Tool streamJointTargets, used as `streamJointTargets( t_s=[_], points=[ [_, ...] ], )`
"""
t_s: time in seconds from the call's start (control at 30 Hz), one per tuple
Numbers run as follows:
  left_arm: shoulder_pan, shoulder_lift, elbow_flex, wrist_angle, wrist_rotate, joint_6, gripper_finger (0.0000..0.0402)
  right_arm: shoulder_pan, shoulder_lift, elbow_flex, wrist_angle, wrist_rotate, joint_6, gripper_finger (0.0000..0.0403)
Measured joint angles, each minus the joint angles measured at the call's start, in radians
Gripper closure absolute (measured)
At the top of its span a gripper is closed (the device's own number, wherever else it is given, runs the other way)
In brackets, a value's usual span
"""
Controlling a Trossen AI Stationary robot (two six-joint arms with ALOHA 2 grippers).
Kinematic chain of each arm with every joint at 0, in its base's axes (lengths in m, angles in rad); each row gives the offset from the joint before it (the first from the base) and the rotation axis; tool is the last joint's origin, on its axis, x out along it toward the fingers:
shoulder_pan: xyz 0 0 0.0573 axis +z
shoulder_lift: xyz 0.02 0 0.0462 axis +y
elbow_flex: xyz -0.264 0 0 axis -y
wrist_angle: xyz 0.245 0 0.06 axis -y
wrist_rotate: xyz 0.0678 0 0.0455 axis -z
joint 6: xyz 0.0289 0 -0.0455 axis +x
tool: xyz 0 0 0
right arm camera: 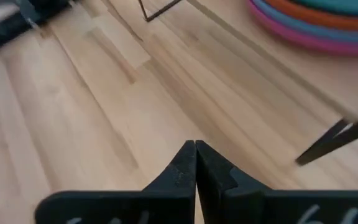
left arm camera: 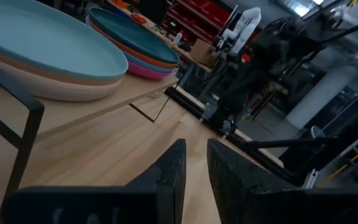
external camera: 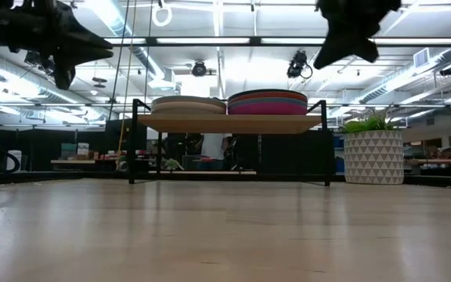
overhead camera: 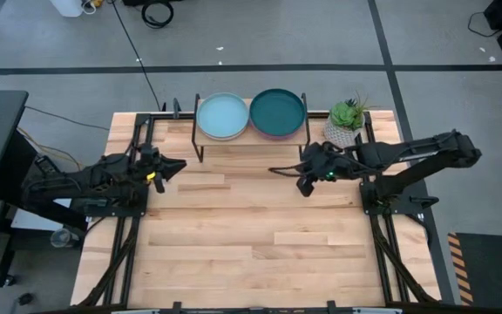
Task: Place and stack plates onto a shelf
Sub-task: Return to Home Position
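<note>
Now: plates sit in two stacks on shelf. Right gripper fingers pressed together; left gripper fingers slightly apart; both empty. Withdraw arms high, clear of shelf.

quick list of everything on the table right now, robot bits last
shelf: 1, light wood top on black legs, middle of the table's far edge
left stack of plates: at least 3 layers show, pale blue on top, tan-peach and a pale one beneath, left half of the shelf
right stack of plates: 4, dark teal on top, then orange, bright blue, magenta, right half of the shelf
potted plant: 1, green in a white patterned pot, right of the shelf
table: 1, light wood slats, under it all
left gripper: 1, dark, above the table's left side, fingers a narrow gap apart, empty
right gripper: 1, dark, above the table right of centre, shut, empty
</note>
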Motion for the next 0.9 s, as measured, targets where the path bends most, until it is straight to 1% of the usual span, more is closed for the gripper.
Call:
streamJointTargets(
  t_s=[0.17, 0.3, 0.4, 0.6, 0.7, 0.9],
  points=[
    [0.0, -0.047, -0.018, -0.001, -0.001, -0.02, 0.0331, 0.0, -0.13, -0.152, 0.136, -0.032, 0.057, 0.0394],
    [0.0, -0.072, -0.033, -0.005, -0.003, -0.024, 0.0331, 0.0, -0.244, -0.276, 0.268, -0.032, 0.087, 0.0393],
    [0.0, -0.085, -0.055, -0.007, -0.012, -0.047, 0.0331, -0.001, -0.327, -0.363, 0.331, -0.026, 0.132, 0.0393],
    [0.0, -0.091, -0.104, 0.0, -0.017, -0.095, 0.0331, -0.001, -0.473, -0.513, 0.431, 0.0, 0.226, 0.0394],
    [0.0, -0.092, -0.133, 0.037, -0.018, -0.116, 0.0331, -0.001, -0.539, -0.57, 0.468, 0.009, 0.252, 0.0394],
    [0.0, -0.091, -0.174, 0.069, -0.027, -0.149, 0.0331, -0.001, -0.658, -0.653, 0.482, 0.025, 0.286, 0.0394]
  ],
)
